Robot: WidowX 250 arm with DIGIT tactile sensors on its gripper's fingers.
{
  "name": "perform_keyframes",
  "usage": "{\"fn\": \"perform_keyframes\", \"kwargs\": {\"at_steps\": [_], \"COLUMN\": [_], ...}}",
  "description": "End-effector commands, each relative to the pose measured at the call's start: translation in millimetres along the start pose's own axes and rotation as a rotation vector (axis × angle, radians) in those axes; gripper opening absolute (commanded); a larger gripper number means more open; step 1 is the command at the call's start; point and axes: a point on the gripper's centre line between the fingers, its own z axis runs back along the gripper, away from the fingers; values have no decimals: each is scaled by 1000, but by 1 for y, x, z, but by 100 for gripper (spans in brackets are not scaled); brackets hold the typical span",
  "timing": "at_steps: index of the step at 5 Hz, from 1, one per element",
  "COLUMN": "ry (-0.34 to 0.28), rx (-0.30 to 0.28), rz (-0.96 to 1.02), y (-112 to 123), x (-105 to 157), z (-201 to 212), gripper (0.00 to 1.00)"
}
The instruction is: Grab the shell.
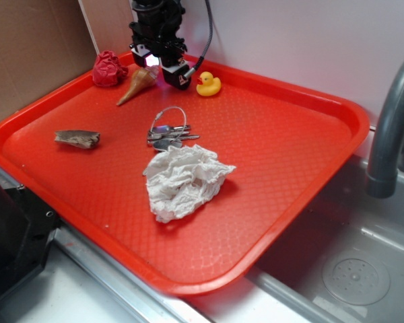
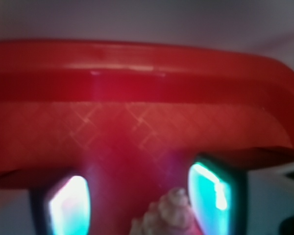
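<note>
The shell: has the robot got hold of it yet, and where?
Not clearly. The end effector is open around the shell's wide spiral end; whether its fingers touch it cannot be told.

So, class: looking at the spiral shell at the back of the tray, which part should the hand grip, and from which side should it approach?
Probably the shell's wide ridged end, from above. It lies flat on the tray, tail pointing forward-left, and the tail tapers too thin to pinch. The hand already straddles the wide end, fingers either side.

Exterior high, angled; wrist close; share tray [image 1: 337, 111].
</note>
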Motion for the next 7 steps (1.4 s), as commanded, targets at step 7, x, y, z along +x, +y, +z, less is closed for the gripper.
{"fn": "perform_keyframes", "kwargs": {"at_steps": [7], "ry": [43], "rx": [-241], "rz": [-77], "y": [-60], "x": [-60], "z": [146], "gripper": [0]}}
